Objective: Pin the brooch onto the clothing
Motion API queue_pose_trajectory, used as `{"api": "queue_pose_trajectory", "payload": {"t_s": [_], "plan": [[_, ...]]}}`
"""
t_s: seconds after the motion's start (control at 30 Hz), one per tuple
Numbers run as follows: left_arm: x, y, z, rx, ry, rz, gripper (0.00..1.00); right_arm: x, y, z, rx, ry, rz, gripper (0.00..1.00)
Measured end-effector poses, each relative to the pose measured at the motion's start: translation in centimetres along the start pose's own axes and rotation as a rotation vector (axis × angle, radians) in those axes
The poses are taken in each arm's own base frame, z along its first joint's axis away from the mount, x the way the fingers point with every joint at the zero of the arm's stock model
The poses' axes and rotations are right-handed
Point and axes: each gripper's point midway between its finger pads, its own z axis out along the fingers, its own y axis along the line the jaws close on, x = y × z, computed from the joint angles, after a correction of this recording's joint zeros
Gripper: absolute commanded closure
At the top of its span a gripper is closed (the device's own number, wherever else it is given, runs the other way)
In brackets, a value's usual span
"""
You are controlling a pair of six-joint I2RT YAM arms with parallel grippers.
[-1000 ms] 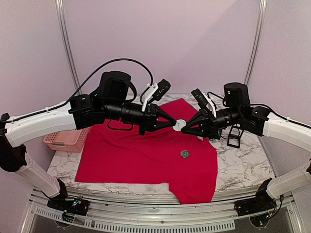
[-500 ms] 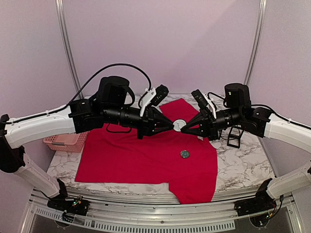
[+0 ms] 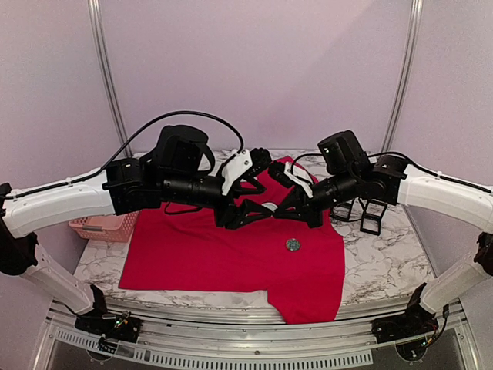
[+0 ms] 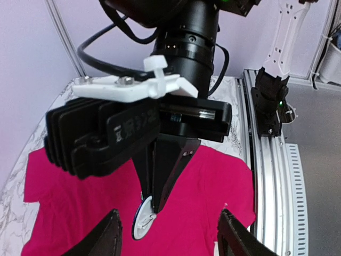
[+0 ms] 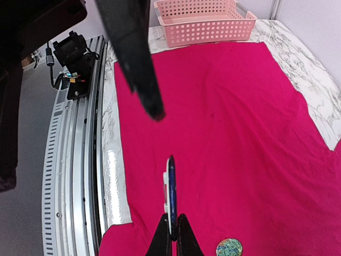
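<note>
The red T-shirt (image 3: 231,254) (image 4: 213,186) (image 5: 229,117) lies flat on the marble table. Above its middle, my right gripper (image 3: 277,210) (image 5: 171,225) is shut on the rim of a round brooch (image 3: 267,205) (image 4: 143,218) (image 5: 170,186), which has a white back and clasp and shows edge-on in the right wrist view. My left gripper (image 3: 258,210) (image 4: 169,213) faces it with its jaws open, one on each side of the brooch and apart from it. One of its black fingers (image 5: 138,58) hangs above the brooch in the right wrist view.
A second round brooch with a green-blue pattern (image 3: 293,244) (image 5: 229,247) lies on the shirt near its right side. A pink basket (image 3: 104,223) (image 5: 205,21) stands at the table's left edge. A small black stand (image 3: 371,216) sits at the right.
My left gripper has opened and let go of the brooch, which stays in the shut right gripper. Both arms have shifted a little left and lower.
</note>
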Motion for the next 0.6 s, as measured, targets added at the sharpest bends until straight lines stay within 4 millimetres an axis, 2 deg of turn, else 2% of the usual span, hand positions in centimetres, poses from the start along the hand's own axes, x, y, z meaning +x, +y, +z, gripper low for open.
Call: {"api": "queue_pose_trajectory", "payload": {"t_s": [0.13, 0.23, 0.5, 0.6], "plan": [[1.1, -0.4, 0.4, -0.022, 0.036, 0.006, 0.49, -0.1, 0.7, 0.5, 0.001, 0.029, -0.065, 1.0], [1.8, -0.2, 0.5, -0.037, 0.06, -0.003, 0.58, -0.5, 1.1, 0.5, -0.004, 0.026, -0.096, 1.0], [2.0, 0.2, 0.6, -0.062, 0.069, 0.0, 0.67, -1.1, 2.5, 0.7, -0.031, 0.018, -0.145, 1.0], [2.0, 0.1, 0.6, -0.061, 0.07, 0.003, 0.78, -1.2, 2.7, 0.7, -0.034, 0.016, -0.15, 1.0]]}}
